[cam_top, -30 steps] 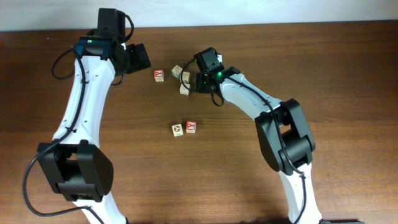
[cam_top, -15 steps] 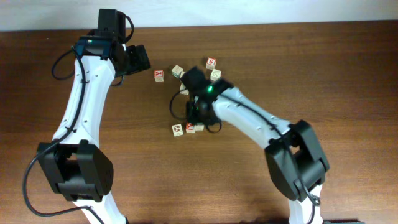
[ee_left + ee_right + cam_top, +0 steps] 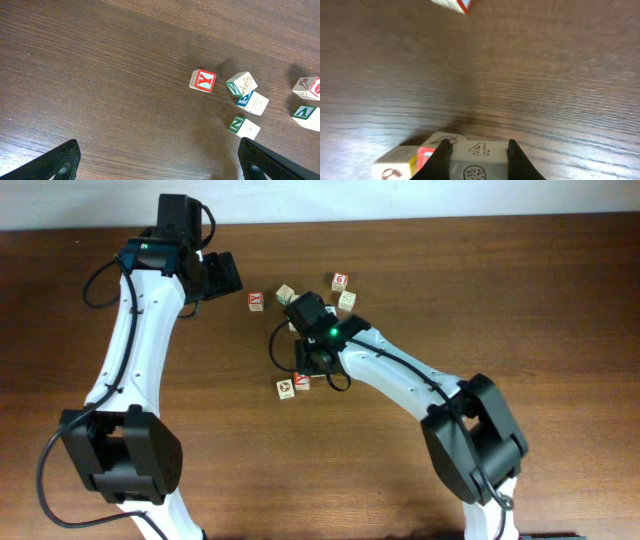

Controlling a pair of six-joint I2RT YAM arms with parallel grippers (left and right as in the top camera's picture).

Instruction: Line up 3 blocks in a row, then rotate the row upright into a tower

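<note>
Overhead, the right gripper (image 3: 303, 378) is down near the middle of the table (image 3: 520, 300) on one of a close group of three cubes, of which another, the red-ring block (image 3: 286, 388), shows a round reddish-brown mark on a plain pale face. Right wrist view has both fingers (image 3: 442, 150) pressed against the sides of the block marked 4 (image 3: 479, 152), a numeral printed above a dotted circle. Toward the far side the red Y block (image 3: 202, 80) lies apart from a cluster of lettered cubes (image 3: 241, 83) in green and blue, and the left gripper (image 3: 157, 145) hangs near them, jaws spread wide, holding nothing
</note>
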